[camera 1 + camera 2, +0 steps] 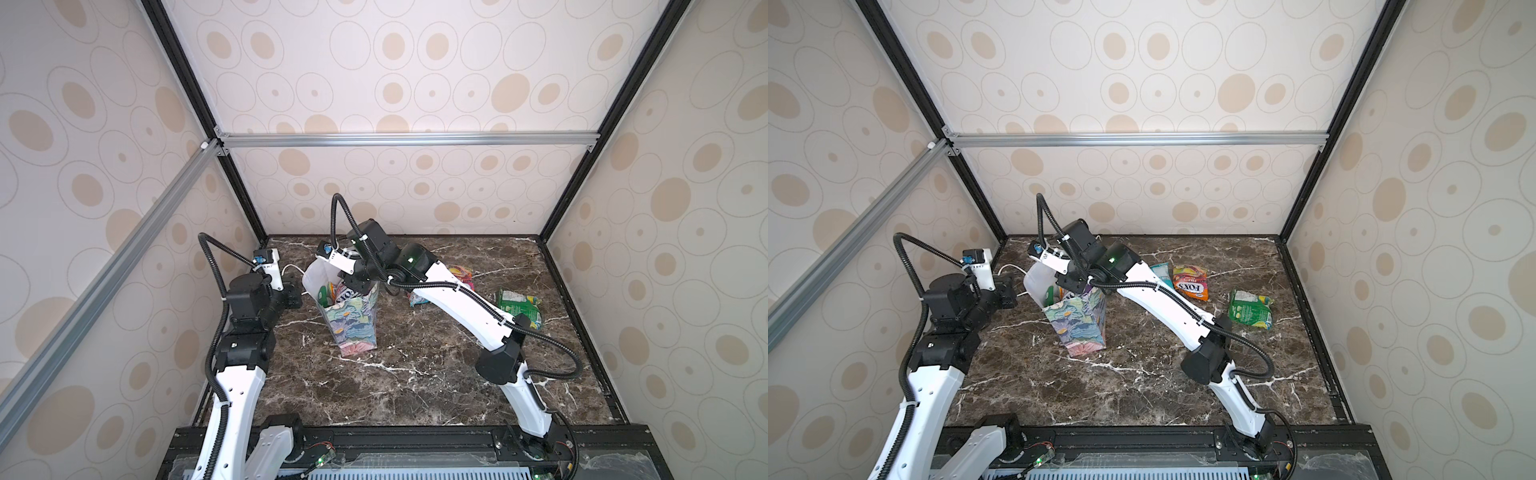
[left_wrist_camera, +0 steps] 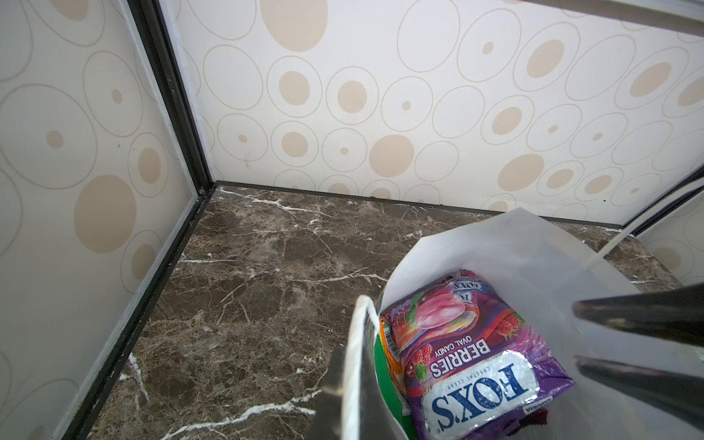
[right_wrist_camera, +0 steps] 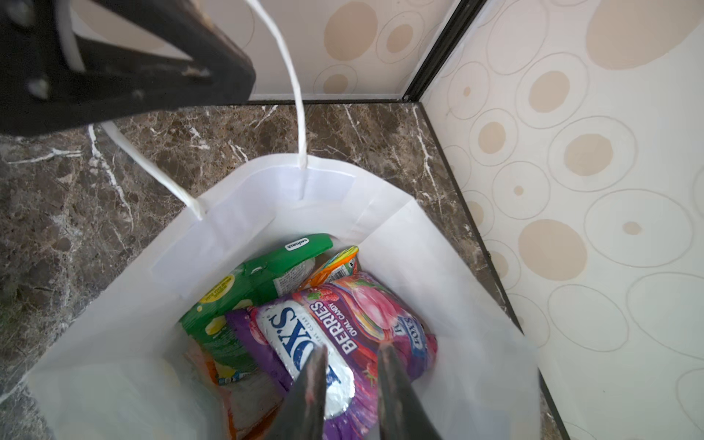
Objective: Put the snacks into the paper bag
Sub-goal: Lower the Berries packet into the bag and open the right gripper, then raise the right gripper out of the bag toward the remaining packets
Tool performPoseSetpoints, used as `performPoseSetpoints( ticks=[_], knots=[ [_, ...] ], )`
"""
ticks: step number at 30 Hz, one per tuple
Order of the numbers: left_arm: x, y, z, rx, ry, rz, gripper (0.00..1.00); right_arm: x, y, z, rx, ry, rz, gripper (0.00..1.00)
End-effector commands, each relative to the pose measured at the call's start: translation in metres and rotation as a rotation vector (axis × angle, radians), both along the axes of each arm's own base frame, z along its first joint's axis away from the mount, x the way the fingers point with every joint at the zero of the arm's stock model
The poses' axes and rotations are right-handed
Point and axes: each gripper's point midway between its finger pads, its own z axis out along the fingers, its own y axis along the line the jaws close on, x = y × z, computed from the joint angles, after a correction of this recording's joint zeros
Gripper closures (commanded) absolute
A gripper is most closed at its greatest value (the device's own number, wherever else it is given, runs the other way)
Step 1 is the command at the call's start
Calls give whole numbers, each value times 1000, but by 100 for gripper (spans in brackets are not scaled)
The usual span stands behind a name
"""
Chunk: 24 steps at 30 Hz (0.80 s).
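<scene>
The paper bag stands upright on the table, left of middle and toward the back, apart from the walls. Open marble runs from it to the front rail. The left jaws are closed tight on its white cord handle. The right jaws hang inside the bag's mouth, slightly parted and gripping nothing, just over a purple Berries packet. That packet lies on a green packet and an orange packet. On the table right of the bag lie a teal packet and an orange FOX'S packet. A yellow-green packet lies nearer the right edge.
</scene>
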Motion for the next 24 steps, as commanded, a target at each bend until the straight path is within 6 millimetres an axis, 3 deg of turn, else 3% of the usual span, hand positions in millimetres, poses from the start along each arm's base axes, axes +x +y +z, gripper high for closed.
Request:
performPoseSetpoints(
  ticks=[1, 6, 18, 24],
  knots=[
    [0, 2, 8, 10, -29, 3, 100, -14, -13, 46, 99, -17, -3, 74],
    [0, 2, 8, 10, -30, 5, 100, -35, -22, 71, 203, 13, 27, 73],
    [-1, 1, 10, 4, -40, 1, 100, -51, -65, 76, 323, 31, -83, 73],
    [-1, -1, 12, 0, -47, -14, 100, -57, -109, 72, 407, 72, -214, 72]
  ],
)
